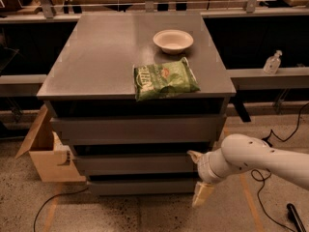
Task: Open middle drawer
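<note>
Gripper (198, 176) at right end of middle drawer (130, 164), fingers spread wide; rigid handleless slab; probably hook top lip.

Gripper (198, 175) sits low at the right end of the middle drawer (130, 164) front, jaws apart. Green bag (164, 79) and white bowl (173, 40) on cabinet top (96, 57).

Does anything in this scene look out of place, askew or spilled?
Only small things. The green snack bag lies slightly askew, its front edge reaching the front rim of the cabinet top. A cardboard box sits open on the floor left of the cabinet. The gripper is open at the right end of the middle drawer. Nothing is spilled.
</note>
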